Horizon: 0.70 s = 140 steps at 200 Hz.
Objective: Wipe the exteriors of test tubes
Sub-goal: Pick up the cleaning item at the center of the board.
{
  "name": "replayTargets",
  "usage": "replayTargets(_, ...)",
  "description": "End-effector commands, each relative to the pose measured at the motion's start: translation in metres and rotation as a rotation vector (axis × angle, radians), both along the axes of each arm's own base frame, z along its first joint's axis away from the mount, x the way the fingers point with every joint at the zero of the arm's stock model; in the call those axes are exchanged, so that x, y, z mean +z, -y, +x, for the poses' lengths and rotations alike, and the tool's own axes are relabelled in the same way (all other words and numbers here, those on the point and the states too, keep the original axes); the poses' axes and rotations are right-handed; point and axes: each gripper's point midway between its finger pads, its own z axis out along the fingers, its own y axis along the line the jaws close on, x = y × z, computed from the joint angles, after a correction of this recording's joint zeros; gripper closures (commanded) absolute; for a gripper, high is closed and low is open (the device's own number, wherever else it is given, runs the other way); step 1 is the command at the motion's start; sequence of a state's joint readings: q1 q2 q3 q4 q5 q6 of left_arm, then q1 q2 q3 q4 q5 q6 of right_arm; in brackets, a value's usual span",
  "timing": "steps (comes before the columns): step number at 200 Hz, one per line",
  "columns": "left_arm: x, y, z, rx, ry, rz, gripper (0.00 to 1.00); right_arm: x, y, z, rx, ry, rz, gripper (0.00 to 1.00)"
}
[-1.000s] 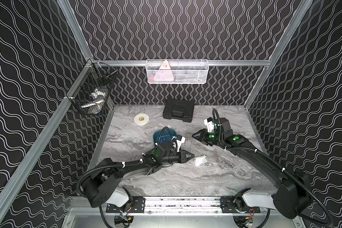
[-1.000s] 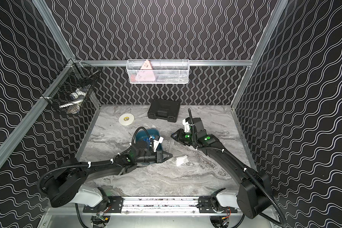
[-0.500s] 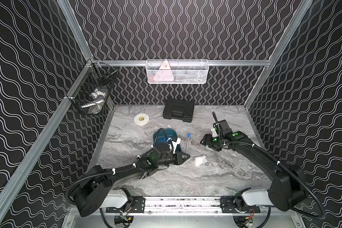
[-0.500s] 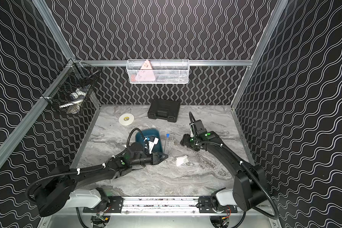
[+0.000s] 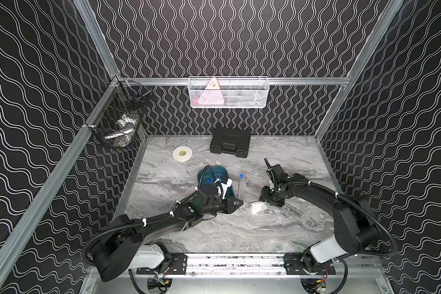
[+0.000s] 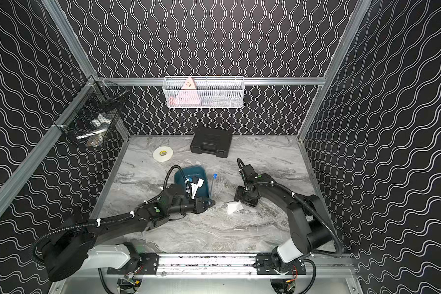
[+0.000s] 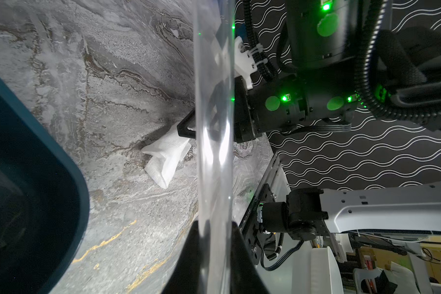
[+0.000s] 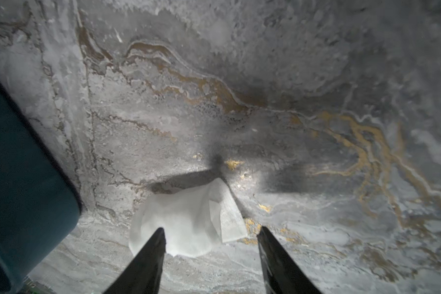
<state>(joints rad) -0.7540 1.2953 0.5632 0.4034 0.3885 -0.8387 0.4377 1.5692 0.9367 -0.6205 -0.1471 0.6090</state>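
L fingers (image 7: 182, 269) clamp clear thin plastic test tube w/ blue cap (image 7: 214, 178), held just beside teal plastic tray (image 6: 189, 173). R fingers (image 8: 148, 259) spread apart over crumpled white tissue (image 8: 186, 221) on grey marble counter (image 5: 214, 234).

One test tube (image 5: 240, 185) visible, one tray (image 5: 215, 168), one tissue (image 5: 257, 207), one tape roll (image 5: 182, 154), one case (image 5: 230, 142), one black basket (image 5: 117, 122), one white basket (image 5: 228, 93).

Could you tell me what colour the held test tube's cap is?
Blue: the cap of the test tube, best in a top view.
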Motion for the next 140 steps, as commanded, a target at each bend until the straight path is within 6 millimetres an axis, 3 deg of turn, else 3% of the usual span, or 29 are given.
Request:
replayTargets(1,0.005,0.000,0.000,0.000,0.023,-0.008,0.93,-0.007,-0.007,0.009,0.016,0.009,0.012,0.46)
replayTargets(18,0.004,-0.001,-0.001,0.001,0.020,-0.007,0.94,-0.016,-0.010,0.008,0.025,-0.015,0.014,0.56)
replayTargets(41,0.003,-0.003,-0.001,0.008,0.019,-0.001,0.93,-0.019,-0.014,0.005,0.027,-0.015,0.036,0.76)
replayTargets(73,0.001,-0.002,-0.001,0.002,0.017,0.004,0.93,0.001,-0.024,0.004,0.041,0.025,0.115,0.94)
replayTargets(97,0.000,0.001,-0.001,-0.009,0.011,0.003,0.93,0.035,-0.033,0.009,0.068,0.088,0.174,1.00)
replayTargets(140,-0.002,0.005,0.002,-0.014,0.001,-0.005,0.93,0.136,-0.057,0.020,0.150,0.290,0.355,1.00)
